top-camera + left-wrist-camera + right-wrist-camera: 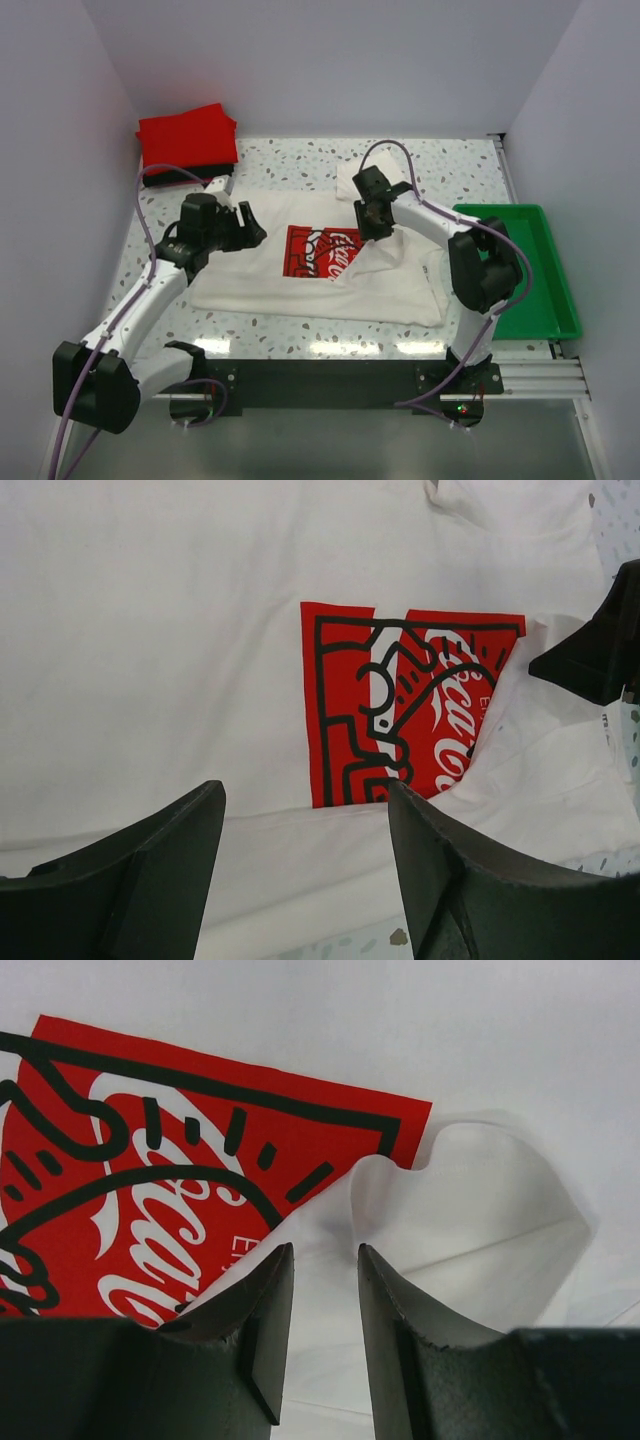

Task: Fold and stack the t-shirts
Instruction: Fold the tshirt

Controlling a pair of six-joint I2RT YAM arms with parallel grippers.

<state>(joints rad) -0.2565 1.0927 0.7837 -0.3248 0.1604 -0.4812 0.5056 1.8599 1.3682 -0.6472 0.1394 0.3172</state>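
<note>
The cream-white t-shirt (255,280) lies spread on the table, its red chest print (320,252) facing up. Its right side is folded inward, and that flap (390,262) covers the print's right edge. My left gripper (250,228) hovers open over the shirt's left part; in the left wrist view its wide-apart fingers (150,880) frame plain cloth below the print (400,700). My right gripper (368,225) sits on the flap's edge. In the right wrist view its fingers (255,1310) stand a narrow gap apart with white cloth (470,1220) between them. A folded red t-shirt (188,135) lies on a black one (185,174) at the back left.
A green plastic tray (545,300) stands at the right, close to the right arm's elbow. White walls close in the left, back and right sides. A black rail (320,375) runs along the near edge between the arm bases.
</note>
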